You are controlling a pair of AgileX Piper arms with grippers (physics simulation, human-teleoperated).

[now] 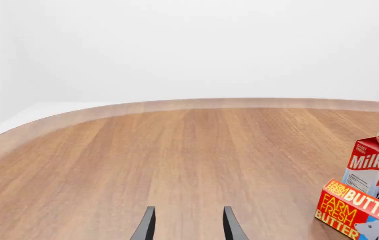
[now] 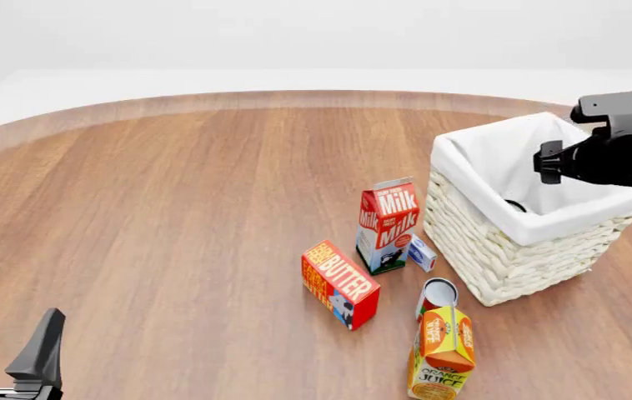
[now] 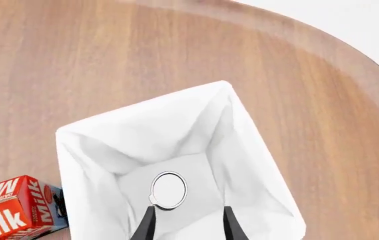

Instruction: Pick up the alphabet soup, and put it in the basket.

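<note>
Already the soup can (image 3: 169, 190) stands upright in the basket (image 3: 83, 137) — rigid, probably slick, best pinched across its sides — below the right gripper (image 3: 187, 220), fingers spread, empty.

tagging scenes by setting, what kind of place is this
Probably a simulated tabletop test scene, not a real room: a bare wooden table against a blank white backdrop, groceries such as a milk carton and butter box, and a lined basket with a can inside.

Front view high over table, right wrist straight above basket (image 3: 96, 135) — milk carton (image 2: 388, 223) perhaps shared
</note>
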